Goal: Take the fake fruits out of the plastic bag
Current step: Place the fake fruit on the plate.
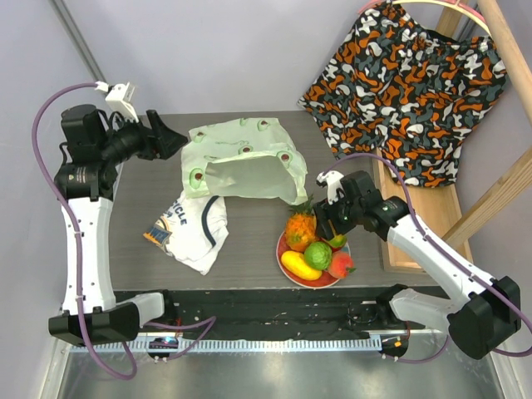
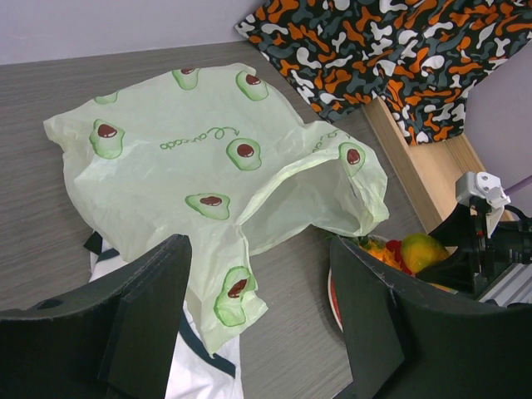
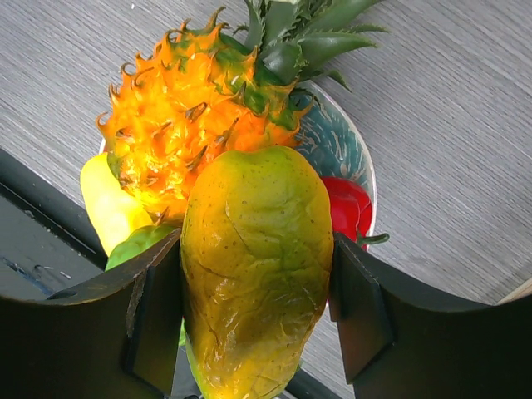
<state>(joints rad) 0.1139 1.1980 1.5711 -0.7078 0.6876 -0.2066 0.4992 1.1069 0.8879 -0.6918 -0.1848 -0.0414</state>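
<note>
The pale-green plastic bag (image 1: 241,162) with avocado prints lies flat at the back of the table, its mouth open toward the front; it also shows in the left wrist view (image 2: 208,150). My left gripper (image 1: 169,137) (image 2: 262,324) is open and empty, just left of the bag. My right gripper (image 1: 332,226) (image 3: 258,291) is shut on an orange-green fruit (image 3: 258,266) and holds it just above the red plate (image 1: 283,249) (image 3: 345,145). On the plate lie the orange pineapple (image 1: 301,226) (image 3: 183,125), a green lime (image 1: 317,253), a yellow piece (image 1: 299,266) (image 3: 104,208) and a red fruit (image 1: 341,264) (image 3: 345,208).
A white printed T-shirt (image 1: 195,224) lies crumpled in front of the bag, partly under its edge. A camouflage-pattern cloth (image 1: 407,83) hangs on a wooden rack (image 1: 416,224) at the table's right side. The table's front edge runs just below the plate.
</note>
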